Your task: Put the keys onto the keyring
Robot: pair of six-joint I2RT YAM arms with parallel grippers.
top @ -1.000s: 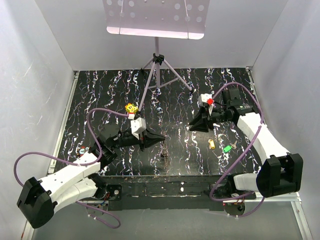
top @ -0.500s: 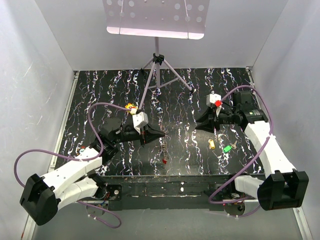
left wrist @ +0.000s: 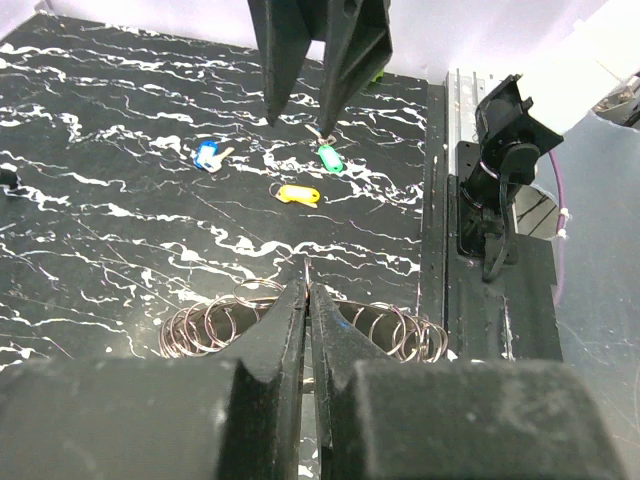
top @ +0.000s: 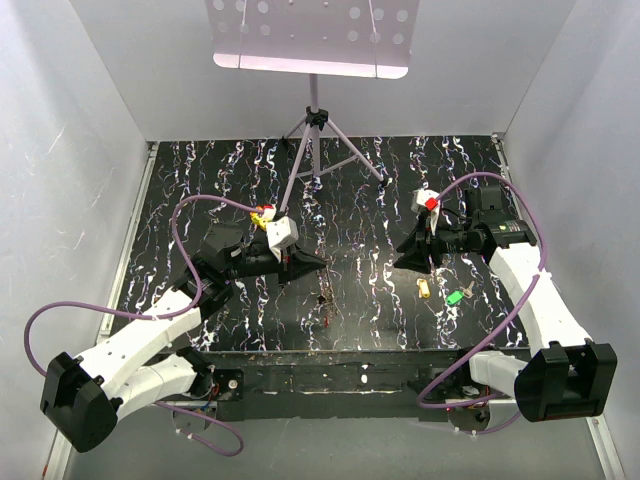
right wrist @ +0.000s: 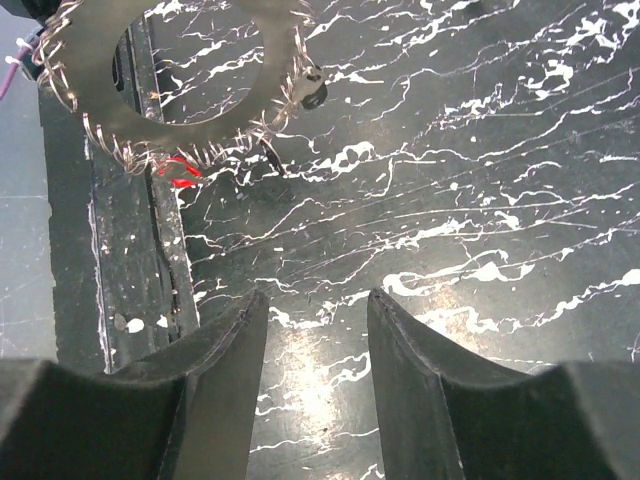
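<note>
My left gripper is shut on the rim of the keyring, whose wire loops fan out on both sides of the jaws. In the top view the left gripper holds the keyring over the table's front middle. The right wrist view shows the keyring as a grey ring fringed with loops, with a red key just under its rim. My right gripper is open and empty, apart from the ring. Blue, green and yellow keys lie on the table.
A yellow dotted cube sits behind the left arm. A music stand's tripod stands at the back middle. The yellow key and green key lie under the right arm. White walls close in three sides.
The right gripper's jaws have widened and it has drawn back to the right. The left gripper has shifted slightly back with the keyring. The red key now shows below the ring.
</note>
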